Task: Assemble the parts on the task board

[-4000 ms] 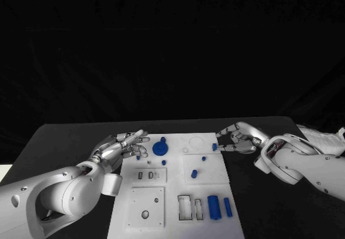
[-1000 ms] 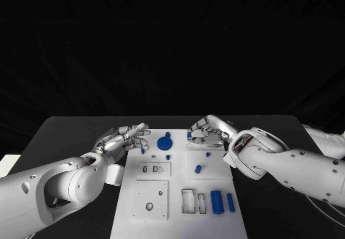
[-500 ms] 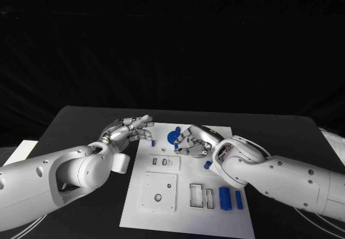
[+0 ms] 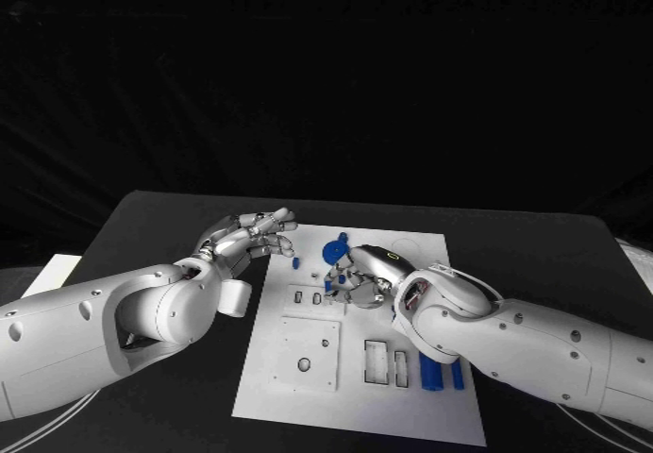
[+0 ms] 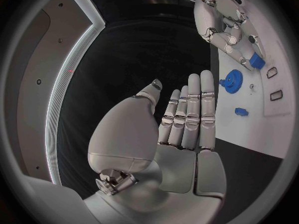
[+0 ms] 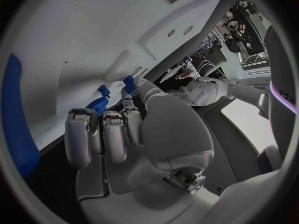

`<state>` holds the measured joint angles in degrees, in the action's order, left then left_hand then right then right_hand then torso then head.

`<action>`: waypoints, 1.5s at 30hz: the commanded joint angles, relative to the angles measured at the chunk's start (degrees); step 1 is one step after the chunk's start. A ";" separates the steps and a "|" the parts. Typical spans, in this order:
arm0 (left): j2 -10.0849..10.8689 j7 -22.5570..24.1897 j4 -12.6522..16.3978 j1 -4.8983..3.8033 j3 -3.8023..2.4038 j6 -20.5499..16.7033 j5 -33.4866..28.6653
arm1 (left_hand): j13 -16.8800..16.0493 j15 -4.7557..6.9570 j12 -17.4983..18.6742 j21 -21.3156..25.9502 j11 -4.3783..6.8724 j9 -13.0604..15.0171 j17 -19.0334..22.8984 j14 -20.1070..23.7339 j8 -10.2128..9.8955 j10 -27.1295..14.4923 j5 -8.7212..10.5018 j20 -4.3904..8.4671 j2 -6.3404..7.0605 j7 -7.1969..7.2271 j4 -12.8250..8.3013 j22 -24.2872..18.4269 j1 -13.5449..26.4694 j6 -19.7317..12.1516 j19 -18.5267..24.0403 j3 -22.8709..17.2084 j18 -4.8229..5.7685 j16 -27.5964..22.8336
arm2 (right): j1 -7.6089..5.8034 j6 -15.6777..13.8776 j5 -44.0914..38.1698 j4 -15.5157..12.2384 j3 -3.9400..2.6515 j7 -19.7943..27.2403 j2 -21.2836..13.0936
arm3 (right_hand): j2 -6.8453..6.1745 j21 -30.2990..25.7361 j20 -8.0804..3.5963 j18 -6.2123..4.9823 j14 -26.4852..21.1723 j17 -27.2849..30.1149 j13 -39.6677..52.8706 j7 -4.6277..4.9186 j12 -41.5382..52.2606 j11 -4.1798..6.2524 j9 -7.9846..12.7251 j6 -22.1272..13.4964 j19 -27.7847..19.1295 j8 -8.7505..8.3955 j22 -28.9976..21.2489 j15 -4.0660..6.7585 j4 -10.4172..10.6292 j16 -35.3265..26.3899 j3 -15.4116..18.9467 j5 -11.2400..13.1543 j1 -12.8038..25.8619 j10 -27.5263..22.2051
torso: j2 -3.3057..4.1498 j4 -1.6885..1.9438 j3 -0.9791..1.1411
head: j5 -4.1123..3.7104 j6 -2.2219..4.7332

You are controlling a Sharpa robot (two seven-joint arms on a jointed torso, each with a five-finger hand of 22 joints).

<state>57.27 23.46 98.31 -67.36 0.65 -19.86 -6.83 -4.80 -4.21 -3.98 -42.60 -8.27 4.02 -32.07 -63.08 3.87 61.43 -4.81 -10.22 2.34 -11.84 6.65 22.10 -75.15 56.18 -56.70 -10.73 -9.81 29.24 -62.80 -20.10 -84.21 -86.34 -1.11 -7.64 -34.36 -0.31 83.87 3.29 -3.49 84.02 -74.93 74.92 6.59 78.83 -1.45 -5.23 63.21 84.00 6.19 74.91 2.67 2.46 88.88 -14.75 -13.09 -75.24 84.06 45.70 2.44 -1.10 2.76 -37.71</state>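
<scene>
Right hand point(image 4: 357, 278) has moved in from the board's right edge and is now hovering over the task board point(image 4: 409, 396) middle, pinching a small blue peg point(image 6: 128, 82) at its fingertips. Left hand point(image 4: 250, 240) is idling by the board's left edge, fingers apart, holding nothing. Blue gear point(image 4: 335, 251) is sitting at the board's far end.

Dim surroundings swallow the far room toward twelve o'clock, while the white task board point(image 4: 409, 247) and pale arms glare brightly against the black table point(image 4: 150, 226), and both wrist views bend straight edges strongly at their circular rims.
</scene>
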 commanded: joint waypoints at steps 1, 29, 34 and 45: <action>-0.04 0.74 0.15 -0.03 -0.02 1.15 -0.26 | 0.09 -0.07 -0.11 0.30 -0.04 -0.01 0.06 0.33 -0.03 -0.40 0.17 -0.01 -0.27 0.07 -0.16 -0.07 -0.39 -0.33 0.49 -0.28 -0.75 -0.26 | 0.13 3.23 -3.36 0.05 0.02 -1.13 0.13 | 0.35 -0.05 -0.34 0.72 5.59 -13.33 7.62 -0.85 -0.26 0.45 -0.76 1.10 0.85 0.05 1.83 0.35 0.17 0.18 -0.28 0.49 0.53 0.49 | 0.00 -0.03 0.00 | 0.09 -0.24; -0.10 0.71 0.25 -0.03 -0.02 1.22 -0.27 | 0.10 -0.07 -0.12 0.31 -0.06 -0.01 0.10 0.32 -0.04 -0.42 0.17 -0.01 -0.32 0.04 -0.23 -0.10 -0.46 -0.35 0.49 -0.39 -0.75 -0.28 | 0.48 7.33 -6.63 -0.60 0.15 -2.81 0.48 | -0.47 -0.18 -0.33 0.68 5.54 -13.14 7.51 -0.76 -0.49 0.41 -0.77 0.92 0.77 -0.16 1.62 0.33 -0.12 0.07 -0.22 0.71 0.89 0.38 | -0.02 0.01 -0.04 | 0.15 -0.81; -0.08 0.71 0.28 -0.03 -0.02 1.25 -0.27 | 0.10 -0.07 -0.12 0.31 -0.06 -0.01 0.10 0.32 -0.04 -0.42 0.17 -0.01 -0.32 0.04 -0.23 -0.10 -0.46 -0.35 0.49 -0.39 -0.75 -0.28 | 0.52 7.46 -6.99 -0.77 0.15 -2.97 0.39 | -1.38 -0.32 -0.29 0.64 5.50 -12.99 7.35 -0.61 -0.82 0.29 -0.75 0.65 0.69 -0.41 1.41 0.25 -0.45 -0.02 -0.18 -0.14 1.15 0.20 | -0.02 -0.02 -0.05 | 0.03 -0.80; -0.04 0.62 0.26 -0.03 -0.02 1.28 -0.27 | 0.12 -0.07 -0.10 0.32 -0.07 -0.02 0.12 0.31 -0.06 -0.46 0.17 -0.01 -0.34 0.02 -0.27 -0.11 -0.47 -0.39 0.48 -0.44 -0.75 -0.29 | 0.58 6.82 -8.10 -1.17 0.15 -3.72 0.30 | -3.55 -0.61 -0.02 0.56 5.45 -12.76 6.92 -0.12 -1.63 -0.13 -0.60 -0.11 0.54 -1.13 0.95 -0.09 -0.37 -0.17 0.53 -2.21 2.83 -0.23 | -0.02 0.01 -0.05 | -0.11 -0.78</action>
<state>57.29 23.48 98.44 -67.36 0.65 -19.81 -7.02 -4.76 -4.20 -3.98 -42.60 -8.27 4.02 -32.03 -63.08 3.87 61.43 -4.81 -10.21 2.11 -11.84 6.47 22.05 -75.39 56.19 -56.70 -10.91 -9.81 29.24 -62.62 -15.75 -90.74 -87.74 -1.28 -9.42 -33.95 -3.52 83.65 3.30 -3.50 84.02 -74.91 74.91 6.14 77.37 -1.45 -5.88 63.40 84.00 5.43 74.93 2.67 2.08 88.87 -14.46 -15.01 -72.50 84.06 45.69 2.43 -1.14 2.67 -38.47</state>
